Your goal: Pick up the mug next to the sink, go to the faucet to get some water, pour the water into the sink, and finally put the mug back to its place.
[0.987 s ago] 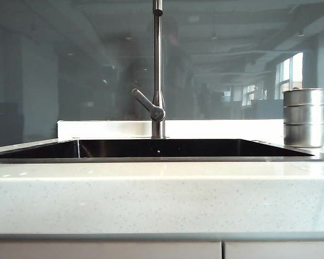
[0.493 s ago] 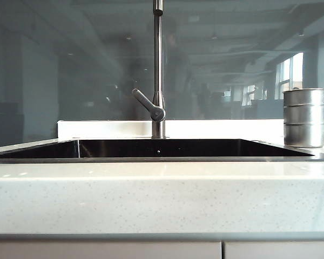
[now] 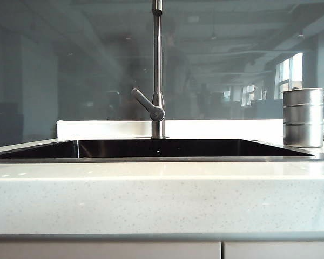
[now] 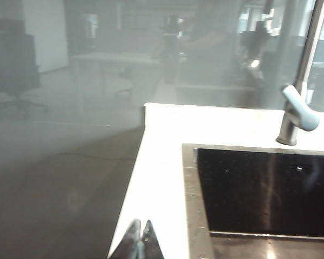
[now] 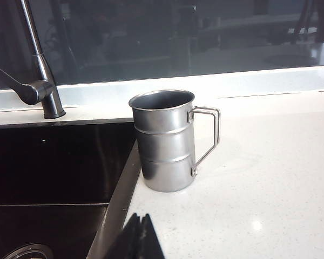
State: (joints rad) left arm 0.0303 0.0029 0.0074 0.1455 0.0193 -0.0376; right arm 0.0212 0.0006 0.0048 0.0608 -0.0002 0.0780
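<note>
Mug [image 5: 166,141] upright on the pale countertop [image 5: 270,178], just beside the sink's [image 5: 54,167] right rim, handle turned away from the basin; nothing holds it. Seen from outside, mug [image 3: 304,117] at far right, faucet [image 3: 157,70] centred behind sink [image 3: 162,149], lever angled up to the left. Neither arm shows in that view. Left gripper [image 4: 140,241]: fingertips pressed together, over the countertop [image 4: 156,178] by the sink's left rim. Right gripper [image 5: 140,232]: tips pressed together, empty, near the mug but apart from it.
</note>
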